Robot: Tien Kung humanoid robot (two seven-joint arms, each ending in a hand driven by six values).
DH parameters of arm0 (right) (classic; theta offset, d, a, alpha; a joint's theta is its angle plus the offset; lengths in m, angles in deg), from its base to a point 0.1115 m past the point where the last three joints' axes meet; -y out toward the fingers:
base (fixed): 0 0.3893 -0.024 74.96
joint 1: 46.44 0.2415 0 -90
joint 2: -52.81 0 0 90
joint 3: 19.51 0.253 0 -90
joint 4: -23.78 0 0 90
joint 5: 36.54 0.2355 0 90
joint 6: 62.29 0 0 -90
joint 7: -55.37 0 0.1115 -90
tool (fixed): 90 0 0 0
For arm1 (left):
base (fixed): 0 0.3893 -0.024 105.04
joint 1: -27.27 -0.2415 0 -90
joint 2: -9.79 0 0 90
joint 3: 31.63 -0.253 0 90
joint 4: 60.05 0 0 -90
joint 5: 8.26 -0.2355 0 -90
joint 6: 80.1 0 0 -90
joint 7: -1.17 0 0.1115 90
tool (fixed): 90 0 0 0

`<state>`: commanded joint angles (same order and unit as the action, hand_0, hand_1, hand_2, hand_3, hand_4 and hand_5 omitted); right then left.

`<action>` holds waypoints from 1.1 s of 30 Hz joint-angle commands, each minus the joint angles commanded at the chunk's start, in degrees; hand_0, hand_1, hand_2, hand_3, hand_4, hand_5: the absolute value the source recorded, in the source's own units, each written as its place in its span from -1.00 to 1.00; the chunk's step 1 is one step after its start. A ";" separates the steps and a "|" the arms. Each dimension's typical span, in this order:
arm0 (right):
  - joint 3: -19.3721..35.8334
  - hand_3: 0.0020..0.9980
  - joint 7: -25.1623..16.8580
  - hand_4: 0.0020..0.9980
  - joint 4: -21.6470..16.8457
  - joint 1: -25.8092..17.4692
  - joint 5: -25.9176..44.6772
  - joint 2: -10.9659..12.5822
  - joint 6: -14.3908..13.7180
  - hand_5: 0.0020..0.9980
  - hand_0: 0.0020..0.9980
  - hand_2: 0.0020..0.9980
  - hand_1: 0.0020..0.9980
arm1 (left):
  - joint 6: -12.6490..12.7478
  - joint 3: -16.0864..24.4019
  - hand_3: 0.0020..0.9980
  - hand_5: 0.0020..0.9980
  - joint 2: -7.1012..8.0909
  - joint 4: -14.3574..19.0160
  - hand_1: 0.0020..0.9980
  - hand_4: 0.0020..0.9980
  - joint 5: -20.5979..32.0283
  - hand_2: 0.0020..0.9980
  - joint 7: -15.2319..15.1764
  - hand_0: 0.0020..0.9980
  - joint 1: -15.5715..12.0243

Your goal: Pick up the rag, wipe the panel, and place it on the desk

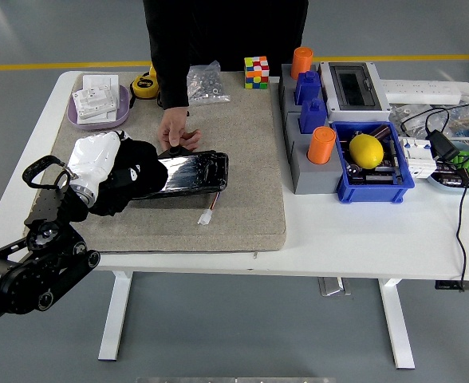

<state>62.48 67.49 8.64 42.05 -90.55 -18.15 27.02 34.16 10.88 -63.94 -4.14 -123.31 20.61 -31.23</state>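
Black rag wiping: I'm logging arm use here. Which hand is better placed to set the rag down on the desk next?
Left. The left hand already grips the black rag at the left end of the glossy black panel, over the beige mat. No right arm is in view.

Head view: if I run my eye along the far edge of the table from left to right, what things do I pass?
Purple tray of white parts → yellow tape measure → clear bag of small parts → Rubik's cube → orange cylinder → grey electrical box → white power strip.
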 joint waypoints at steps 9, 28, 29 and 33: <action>-0.09 0.24 0.00 1.00 0.04 -0.03 0.03 0.01 -0.01 0.40 0.39 0.28 -0.11 | 0.16 0.54 -0.36 -1.00 0.17 -0.04 -0.76 -1.00 -0.29 -0.12 0.10 -0.56 -0.29; -0.22 0.23 -0.14 1.00 0.10 0.27 0.22 0.07 -0.01 0.40 0.39 0.27 -0.11 | 0.22 0.82 -0.36 -1.00 -0.99 -0.16 -0.77 -1.00 -0.24 -0.12 0.13 -0.56 0.63; -0.23 0.23 -0.17 1.00 0.11 0.31 0.24 0.08 0.00 0.40 0.39 0.27 -0.11 | 0.21 0.36 -0.36 -1.00 -1.24 -0.17 -0.77 -1.00 -0.16 -0.12 0.16 -0.56 0.80; -0.37 0.23 -0.22 1.00 0.14 0.46 0.35 0.12 0.01 0.40 0.39 0.27 -0.11 | 0.19 -1.36 -0.36 -1.00 -2.18 -0.30 -0.77 -1.00 0.36 -0.13 0.22 -0.56 1.33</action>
<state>62.11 67.27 8.78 42.51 -90.20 -18.04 27.04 34.36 9.52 -66.12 -4.44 -122.94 20.82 -29.91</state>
